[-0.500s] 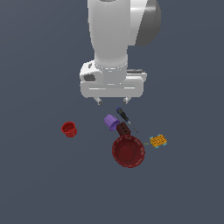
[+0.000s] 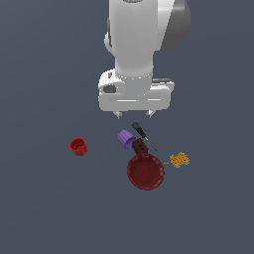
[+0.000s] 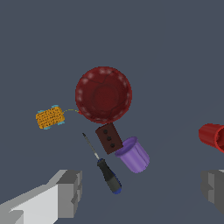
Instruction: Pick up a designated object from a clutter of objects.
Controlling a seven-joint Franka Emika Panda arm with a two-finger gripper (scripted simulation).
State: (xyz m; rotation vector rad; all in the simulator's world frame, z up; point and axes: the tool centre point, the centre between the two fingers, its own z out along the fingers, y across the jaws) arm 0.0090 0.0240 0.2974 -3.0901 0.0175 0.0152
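Since the earlier frame the arm has shifted slightly toward the exterior view's right, so the end effector (image 2: 134, 115) now hangs more nearly above the cluster, while the objects lie where they were. Its two fingers stand wide apart with nothing between them; in the wrist view one finger (image 3: 70, 192) shows at one lower corner and the other at the opposite edge, both above the dark grey surface (image 2: 44, 208).

The designated object, a small dark reddish-brown block (image 2: 140, 146) with tiny dark holes in its face, sits in the middle of the cluster. It lies between the purple cup (image 2: 126, 139) and the large dark red bowl (image 2: 145, 171), touching or very nearly touching both. In the wrist view its holed face (image 3: 109, 138) is turned up and the block sits skewed to the bowl's rim.

The purple cup lies on its side, its open mouth toward the block. A black-and-blue screwdriver (image 2: 141, 133) lies just beside the block on the side away from the cup, its thin shaft pointing toward the exterior view's right. A small orange waffle-like piece (image 2: 179, 159) rests near the bowl on the exterior view's right. A small red cup (image 2: 78, 147) stands well apart on the exterior view's left.
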